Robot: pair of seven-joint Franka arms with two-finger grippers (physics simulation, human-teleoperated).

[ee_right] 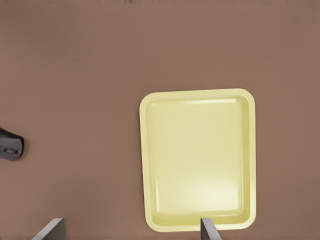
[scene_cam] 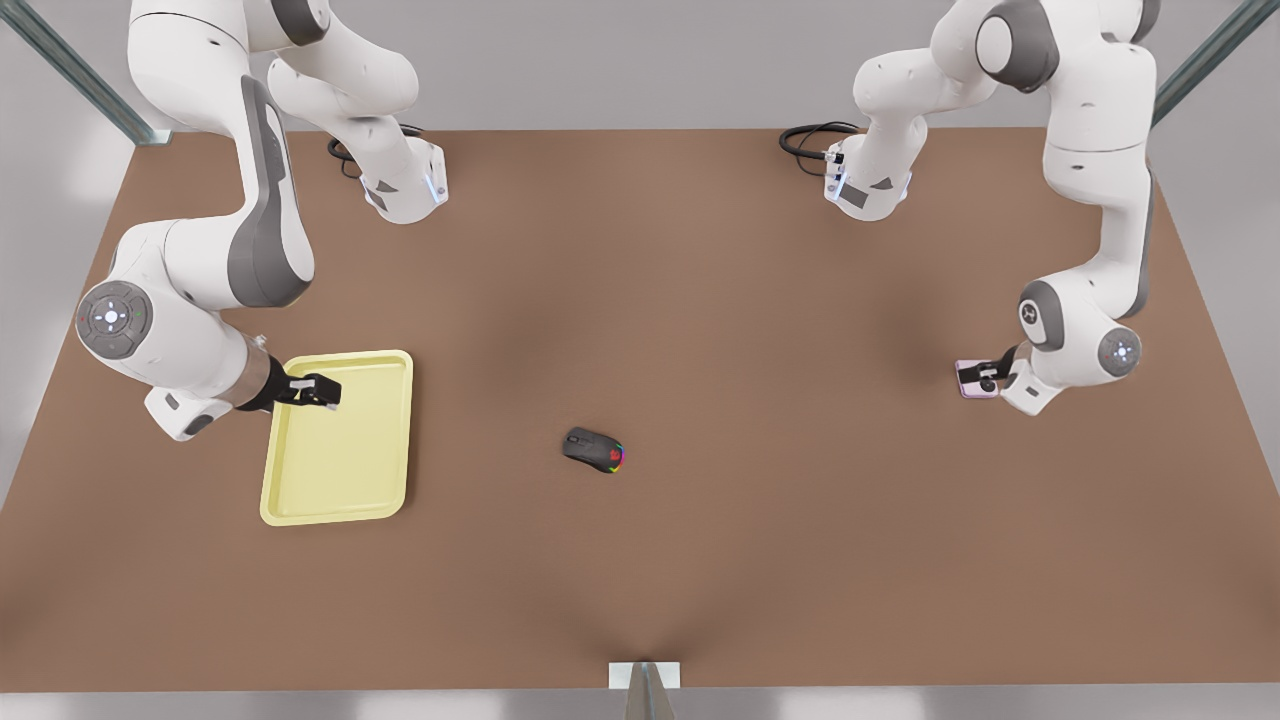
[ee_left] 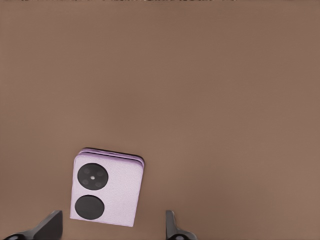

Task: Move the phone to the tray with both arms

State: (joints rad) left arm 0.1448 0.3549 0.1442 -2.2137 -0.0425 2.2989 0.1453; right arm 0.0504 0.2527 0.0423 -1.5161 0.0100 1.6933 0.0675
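Left gripper over phone, fingers apart

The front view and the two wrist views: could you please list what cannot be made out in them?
- Pale pink squarish phone: front view, partly covered by the left gripper.
- Black computer mouse: right wrist view, cut off by the edge.
- Right gripper above the pale yellow rectangular tray: height unclear.

pale pink phone flat on brown table, two black circles on its face, left gripper above it, fingers spread wide, phone lying between the fingertips, untouched
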